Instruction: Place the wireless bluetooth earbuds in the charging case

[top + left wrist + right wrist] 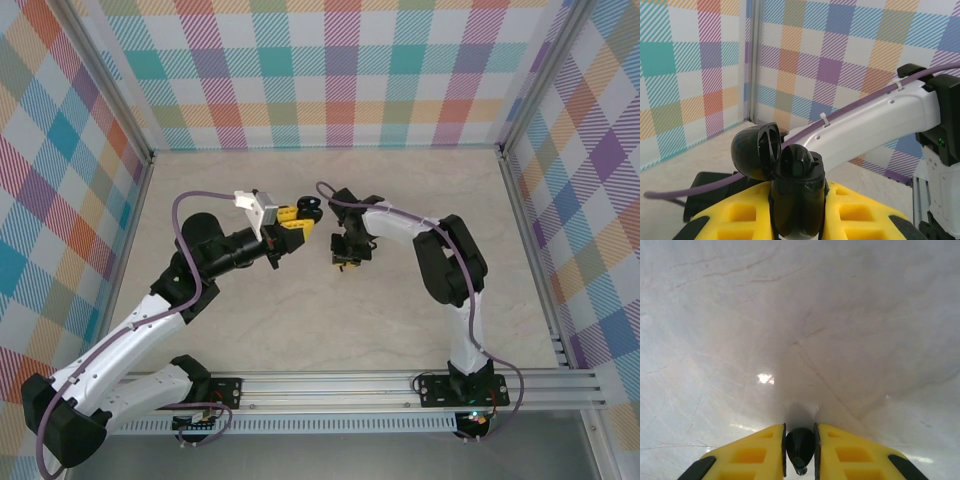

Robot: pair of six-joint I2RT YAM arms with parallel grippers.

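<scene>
My left gripper [798,200] is shut on a black charging case [797,195], held upright between the yellow fingers [735,215] with its round lid [754,150] flipped open to the left. From above, that gripper [300,218] and the case [310,211] sit mid-table, raised. My right gripper [800,447] is shut on a small black earbud [800,445] with a short stem, pointed down at the pale table. In the top view the right gripper [346,258] hangs a little right of and nearer than the case.
The white right arm [870,120] with its purple cable crosses just behind the open case. Checkered walls [330,70] and aluminium posts [525,210] bound the marbled table [330,330] on three sides; a metal rail [400,385] runs along the near edge.
</scene>
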